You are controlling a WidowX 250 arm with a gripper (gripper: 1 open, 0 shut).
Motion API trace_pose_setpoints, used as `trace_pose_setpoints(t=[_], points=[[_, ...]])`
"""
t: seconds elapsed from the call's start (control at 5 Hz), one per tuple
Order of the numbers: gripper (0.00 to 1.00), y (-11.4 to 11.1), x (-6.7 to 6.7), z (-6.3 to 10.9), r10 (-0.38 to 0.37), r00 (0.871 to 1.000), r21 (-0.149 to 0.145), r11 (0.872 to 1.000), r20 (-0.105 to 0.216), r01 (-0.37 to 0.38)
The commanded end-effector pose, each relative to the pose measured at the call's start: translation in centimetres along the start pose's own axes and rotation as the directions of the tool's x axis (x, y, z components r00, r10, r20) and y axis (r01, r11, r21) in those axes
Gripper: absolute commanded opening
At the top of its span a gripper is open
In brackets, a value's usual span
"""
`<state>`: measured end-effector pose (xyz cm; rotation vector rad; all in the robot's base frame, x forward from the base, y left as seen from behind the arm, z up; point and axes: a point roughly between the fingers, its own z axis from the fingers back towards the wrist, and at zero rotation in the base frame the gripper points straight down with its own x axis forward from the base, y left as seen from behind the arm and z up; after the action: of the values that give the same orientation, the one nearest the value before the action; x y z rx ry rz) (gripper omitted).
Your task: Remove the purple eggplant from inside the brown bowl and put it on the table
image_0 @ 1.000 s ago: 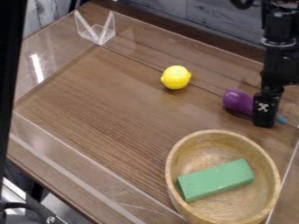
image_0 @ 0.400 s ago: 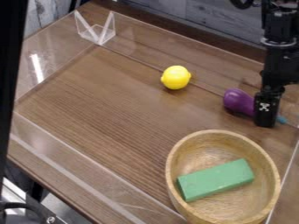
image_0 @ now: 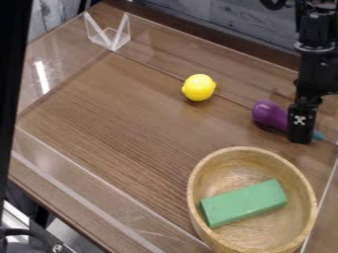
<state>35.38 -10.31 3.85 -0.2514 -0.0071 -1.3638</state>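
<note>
A single camera looks down at an angle across the table (image_0: 119,109) from one near corner. It sits fairly close, with the brown bowl (image_0: 218,168) nearest.

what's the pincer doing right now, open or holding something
Pincer: open, holding nothing; it stands low over the dark wood-grain table with the small glossy purple eggplant beside it, outside the round light-brown wooden bowl.

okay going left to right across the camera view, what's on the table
Clear stand → yellow ball → green block in the bowl → eggplant → end effector, low beside the eggplant.
</note>
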Motion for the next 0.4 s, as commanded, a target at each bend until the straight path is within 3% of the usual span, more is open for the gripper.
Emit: trace_pose_setpoints(t=[0.0,0.2], points=[[1.00,2.62,-2.63,-2.19,0.085,0.996,0.030,0.996,0.005,-0.085],[1.00,2.63,-2.63,-1.78,0.099,0.995,0.039,0.994,0.004,-0.099]])
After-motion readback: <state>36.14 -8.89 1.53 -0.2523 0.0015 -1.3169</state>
